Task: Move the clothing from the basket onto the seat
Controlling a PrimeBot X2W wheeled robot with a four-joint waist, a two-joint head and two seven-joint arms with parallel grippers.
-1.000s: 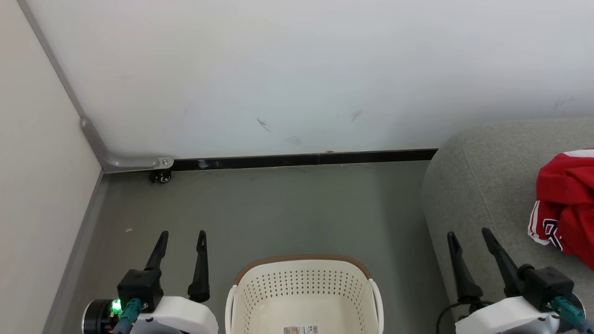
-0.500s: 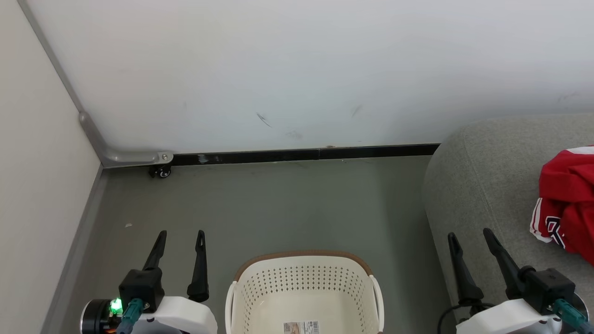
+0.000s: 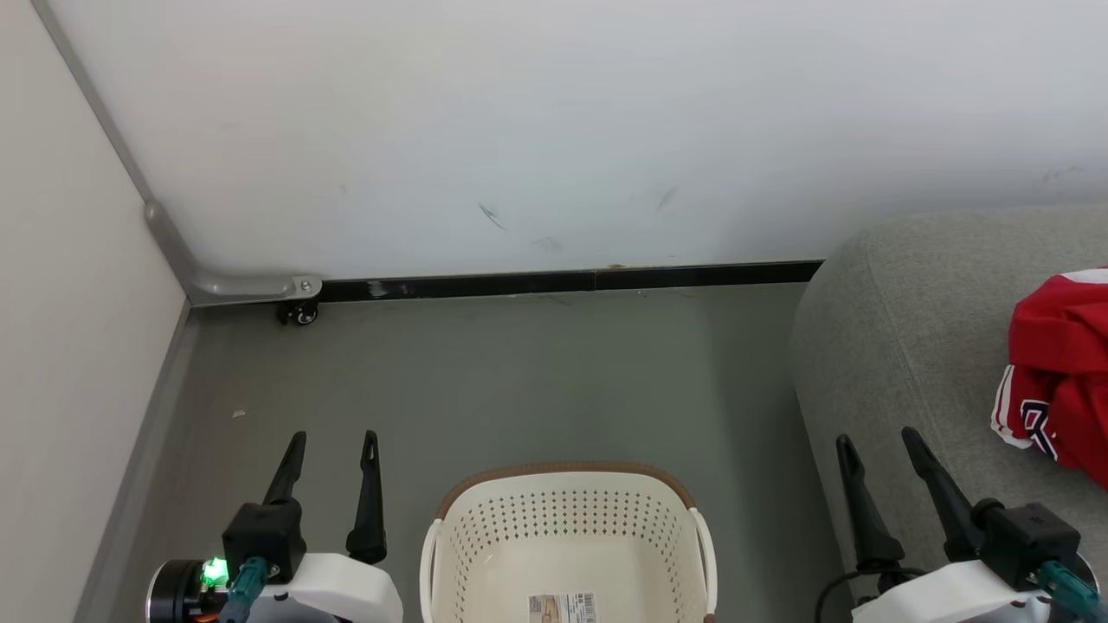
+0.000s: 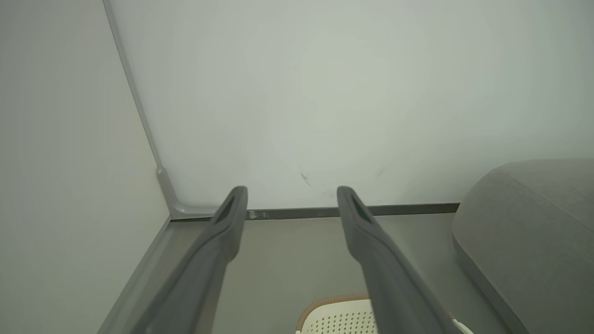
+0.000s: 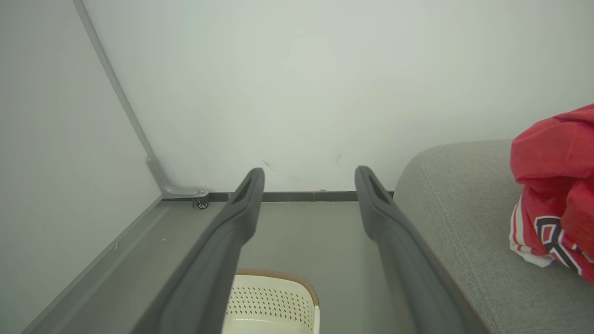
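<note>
- Grey floor [image 3: 519, 381] is meeting a pale wall [image 3: 554, 130] in a corner, and I'm looking down on it from the head camera
- I'm seeing the basket [image 3: 567, 519] sitting on that floor between my two arms, its visible bottom showing nothing but a barcode label [image 3: 563, 607]; its near end is running off the frame
- I'm finding the clothing [image 3: 1060, 355] lying bunched on the seat [image 3: 900, 346] at my right, red with striped trim, well apart from the basket; how many garments are heaped there I cannot tell
- I'm holding the left gripper [image 3: 334, 437] beside the basket, fingers spread wide, nothing between them
- I'm holding the right gripper [image 3: 875, 437] by the seat's edge, likewise wide and carrying nothing, short of the red heap
- I'm judging the transfer as done or nearly so, with checking the basket being the step in hand
- I'm expecting the next move to be calling for a lower look at the basket's hidden end, then a reach in with fingers wide if anything red is lying there
</note>
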